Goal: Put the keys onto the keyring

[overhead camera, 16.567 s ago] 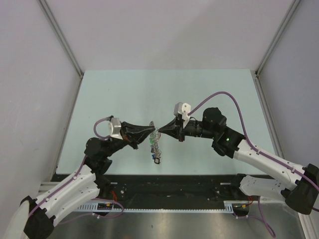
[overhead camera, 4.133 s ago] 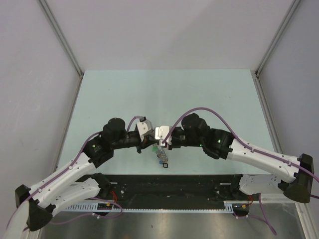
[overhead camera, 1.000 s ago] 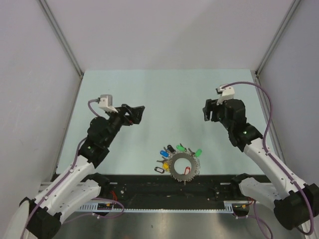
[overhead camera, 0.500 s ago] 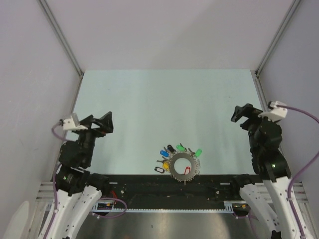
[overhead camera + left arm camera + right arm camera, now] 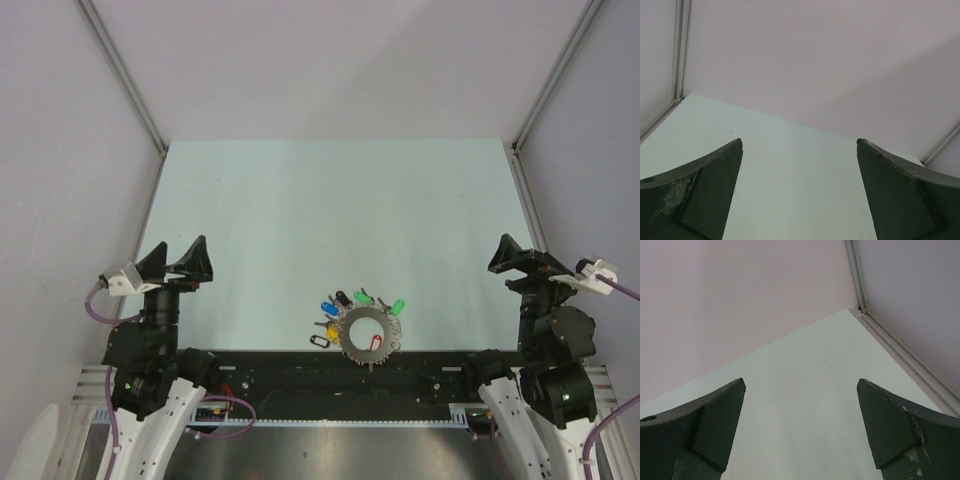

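Note:
The keyring (image 5: 350,334), a large grey metal ring fringed with small silver keys, lies flat near the table's front edge. The key's red tag (image 5: 377,343) rests inside the ring's opening; whether it hangs on the ring I cannot tell. My left gripper (image 5: 177,257) is raised at the near left, open and empty, far from the ring. My right gripper (image 5: 521,258) is raised at the near right, also open and empty. The left wrist view has the left gripper (image 5: 800,142) over bare table, and the right wrist view has the right gripper (image 5: 801,381) likewise.
Blue (image 5: 328,306), green (image 5: 362,297), yellow (image 5: 332,328) and black (image 5: 320,341) tags fan out round the ring. Pale walls with metal corner posts (image 5: 122,75) close the table (image 5: 330,210) on three sides. A black rail (image 5: 300,375) runs along the near edge.
Both arms have drawn back from mid-table to the near corners, grippers raised. The right jaws widened. The keyring has lain still over the last second; earlier both grippers held it.

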Controlling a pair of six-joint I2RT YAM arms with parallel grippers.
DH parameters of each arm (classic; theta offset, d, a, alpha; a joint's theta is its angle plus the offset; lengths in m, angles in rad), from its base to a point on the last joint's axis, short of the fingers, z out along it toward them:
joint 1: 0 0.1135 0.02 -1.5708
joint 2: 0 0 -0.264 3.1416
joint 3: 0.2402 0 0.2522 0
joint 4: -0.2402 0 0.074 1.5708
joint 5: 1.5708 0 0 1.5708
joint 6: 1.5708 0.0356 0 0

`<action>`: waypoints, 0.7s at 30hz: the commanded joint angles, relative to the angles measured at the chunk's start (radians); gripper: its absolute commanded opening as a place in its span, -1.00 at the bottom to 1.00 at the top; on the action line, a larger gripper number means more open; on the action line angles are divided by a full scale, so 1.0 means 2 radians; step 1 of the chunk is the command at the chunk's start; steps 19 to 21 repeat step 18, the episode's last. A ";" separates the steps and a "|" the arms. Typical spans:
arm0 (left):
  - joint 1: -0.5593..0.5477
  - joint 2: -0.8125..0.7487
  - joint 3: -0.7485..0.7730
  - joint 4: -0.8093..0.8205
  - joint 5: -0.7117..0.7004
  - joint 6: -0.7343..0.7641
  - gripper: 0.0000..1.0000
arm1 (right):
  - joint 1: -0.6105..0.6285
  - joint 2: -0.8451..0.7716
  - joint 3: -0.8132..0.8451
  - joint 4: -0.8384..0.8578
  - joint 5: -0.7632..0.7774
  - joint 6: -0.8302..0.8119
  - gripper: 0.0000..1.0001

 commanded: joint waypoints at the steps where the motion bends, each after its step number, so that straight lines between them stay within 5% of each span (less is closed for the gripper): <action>1: 0.007 -0.008 -0.004 0.014 -0.010 0.027 0.99 | -0.001 -0.002 -0.008 -0.006 -0.003 -0.004 1.00; 21: 0.027 0.001 -0.009 0.023 0.020 0.024 1.00 | -0.001 -0.007 -0.010 -0.008 -0.030 -0.016 0.99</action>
